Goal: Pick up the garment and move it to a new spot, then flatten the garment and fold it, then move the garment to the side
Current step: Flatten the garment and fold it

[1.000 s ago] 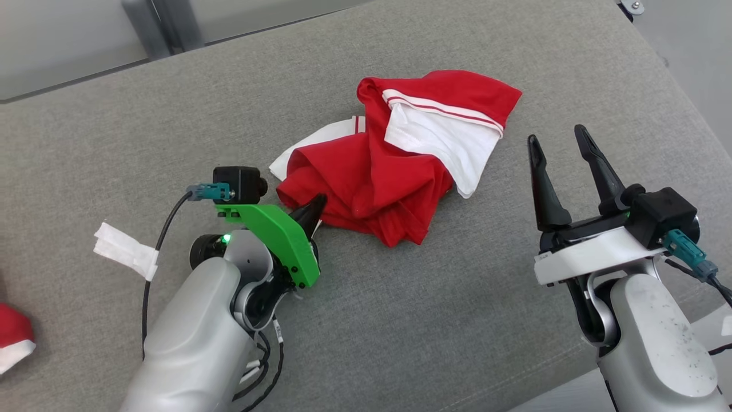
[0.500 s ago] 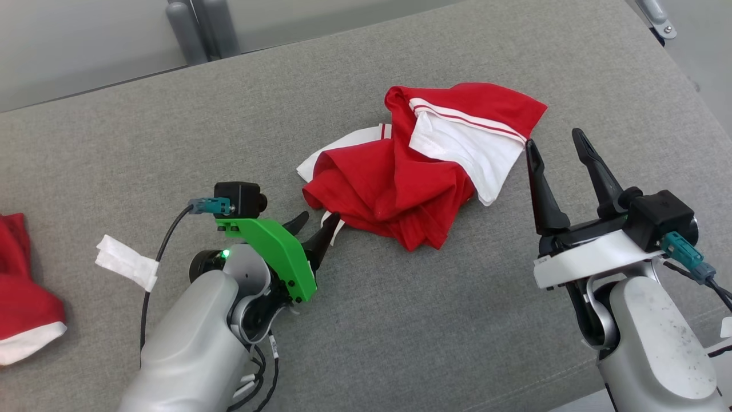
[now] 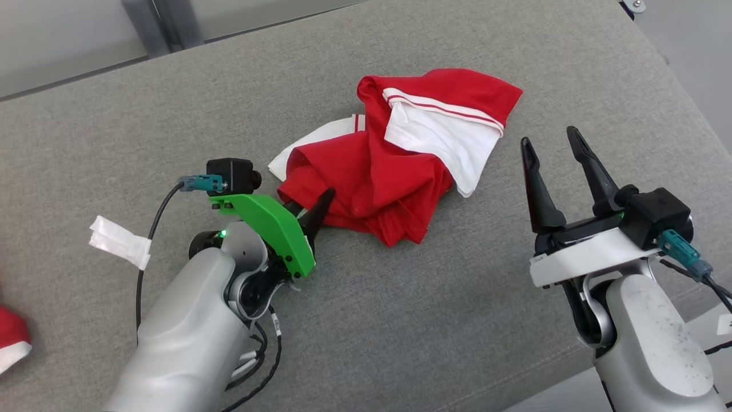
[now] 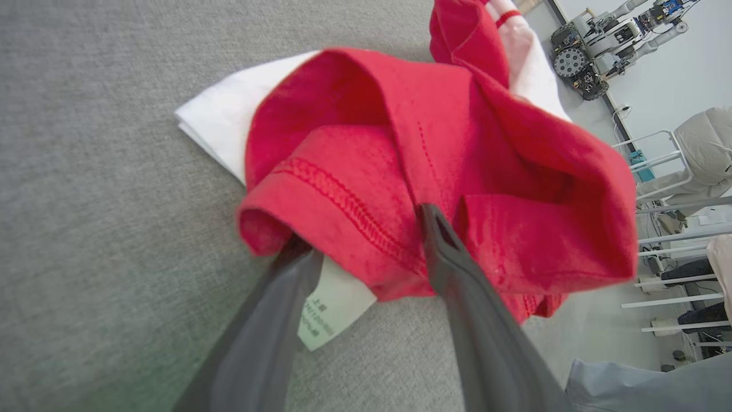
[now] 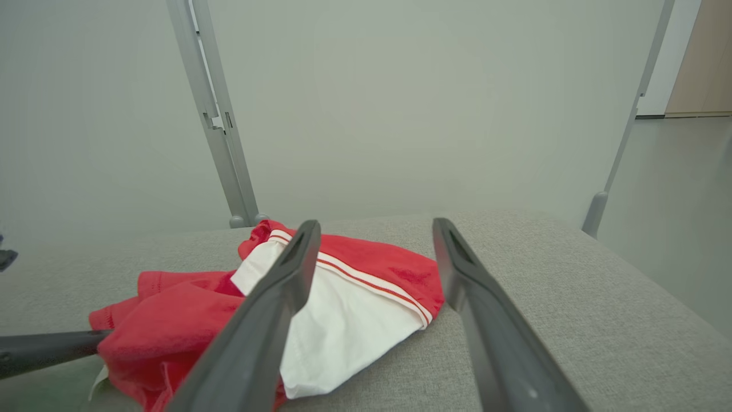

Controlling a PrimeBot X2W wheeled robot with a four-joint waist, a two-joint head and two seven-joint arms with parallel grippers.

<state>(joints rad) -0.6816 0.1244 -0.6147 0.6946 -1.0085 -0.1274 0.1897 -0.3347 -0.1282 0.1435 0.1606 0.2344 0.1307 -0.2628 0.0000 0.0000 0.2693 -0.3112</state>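
Two grippers flank the crumpled red-and-white garment [image 3: 372,177], which lies in the middle of the grey cushion [image 3: 400,309]. The left gripper [image 4: 363,229] stands parted, its fingers straddling the red hem without clamping it. The right gripper [image 3: 548,137] gapes wide just beside the garment, holding nothing.

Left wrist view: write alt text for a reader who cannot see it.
The two dark fingers of the left end effector stand apart around a stitched hem of a crumpled red and white garment, one tip tucked under the fold, the other on top. A white care label pokes out beneath, on a grey fabric surface.
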